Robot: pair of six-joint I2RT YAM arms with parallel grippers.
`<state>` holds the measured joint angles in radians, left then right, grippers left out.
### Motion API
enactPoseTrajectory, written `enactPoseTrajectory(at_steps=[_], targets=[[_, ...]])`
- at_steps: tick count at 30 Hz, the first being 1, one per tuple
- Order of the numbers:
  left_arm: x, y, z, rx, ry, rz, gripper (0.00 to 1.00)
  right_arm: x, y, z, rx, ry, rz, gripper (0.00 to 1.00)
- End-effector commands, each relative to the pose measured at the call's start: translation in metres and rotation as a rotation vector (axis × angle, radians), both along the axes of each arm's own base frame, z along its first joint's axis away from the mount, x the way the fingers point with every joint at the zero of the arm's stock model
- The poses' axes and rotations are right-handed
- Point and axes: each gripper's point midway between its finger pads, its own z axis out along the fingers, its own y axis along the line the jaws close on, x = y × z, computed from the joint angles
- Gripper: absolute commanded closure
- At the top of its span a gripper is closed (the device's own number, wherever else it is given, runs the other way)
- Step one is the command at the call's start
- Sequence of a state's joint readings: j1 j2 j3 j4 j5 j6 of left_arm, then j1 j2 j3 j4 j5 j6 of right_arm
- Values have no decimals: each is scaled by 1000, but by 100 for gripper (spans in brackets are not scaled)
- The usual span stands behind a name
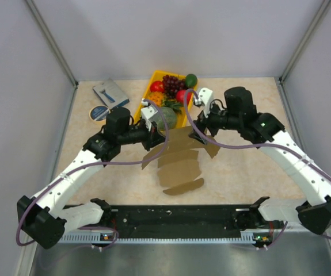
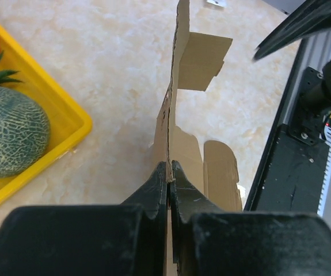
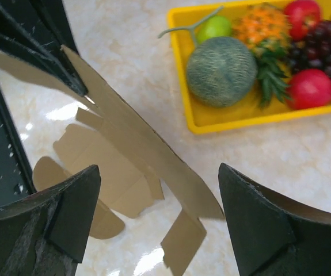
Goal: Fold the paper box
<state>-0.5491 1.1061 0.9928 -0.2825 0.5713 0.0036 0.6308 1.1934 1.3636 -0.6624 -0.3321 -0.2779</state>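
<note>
Find the paper box (image 1: 179,161), a plain brown corrugated-cardboard die-cut sheet with flaps and tabs, at the middle of the beige stone-patterned table (image 1: 234,172), between the 2 arms and just on the near side of the yellow plastic tray (image 3: 251,119) of toy fruit. Note 1 long panel lifted off the table and standing almost on edge, the remaining flaps lying flat toward the black base rail (image 1: 177,215).

Read the left gripper (image 2: 169,169) as pinched tight on the lifted panel's edge, jaws together with only the board between them. Read the right gripper (image 3: 158,172) as spread wide and holding nothing, its 2 fingers either side of the lifted panel in the wrist view; contact with the board not clear.

Judged as the step in hand: setting up 1 side wall along its crease, with the left clamp as anchor.

To do it well:
- Make the left pinch firm and steady, to prevent any twisting or slipping of the board.
- Bring the right fingers squarely over the panel's free end before closing, well away from the small hanging tab (image 3: 182,247).
- Fold along the scored line only, and slowly, for fear of buckling the thin board off-crease.
- Stay clear of the tray's rim and the green netted melon (image 3: 221,70) just beyond, to avoid snagging a flap.
</note>
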Motion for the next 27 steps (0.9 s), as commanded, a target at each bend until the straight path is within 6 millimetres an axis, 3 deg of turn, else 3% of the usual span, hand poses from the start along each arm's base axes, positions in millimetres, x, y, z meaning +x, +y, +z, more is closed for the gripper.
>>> enactPoseTrajectory(at_steps=[1,9,13,14,16,17,18,20,21,22,23,24,26,27], targets=[[-13,-8,25,-50,-89,-126,100,-16,32,8,35,-42,292,18],[-14,-10,27,-45,-98,-148,100,-14,48,-13,35,29,375,31],[-13,-12,38,-84,-73,-129,99,-24,50,-22,55,97,391,53],[-10,-12,41,-91,-72,-105,95,-24,49,-23,55,109,376,67],[-5,-11,44,-127,-11,-36,74,-24,46,-27,50,137,338,81],[2,-7,46,-134,-7,27,66,-21,44,-29,49,155,297,95],[7,-3,48,-150,1,72,60,-22,40,-32,45,165,274,100],[12,9,49,-185,32,183,35,-18,33,-41,44,203,195,100],[14,16,42,-191,49,224,29,-13,28,-40,58,215,158,100],[15,20,48,-229,45,261,23,-13,24,-39,84,247,124,100],[9,27,58,-264,11,282,21,-12,20,-44,98,275,101,100],[11,34,48,-263,13,330,21,-6,12,-46,117,295,59,100],[5,45,52,-301,-9,372,24,-4,4,-51,154,352,9,100],[6,50,33,-287,12,410,26,3,-4,-54,167,366,-35,100]])
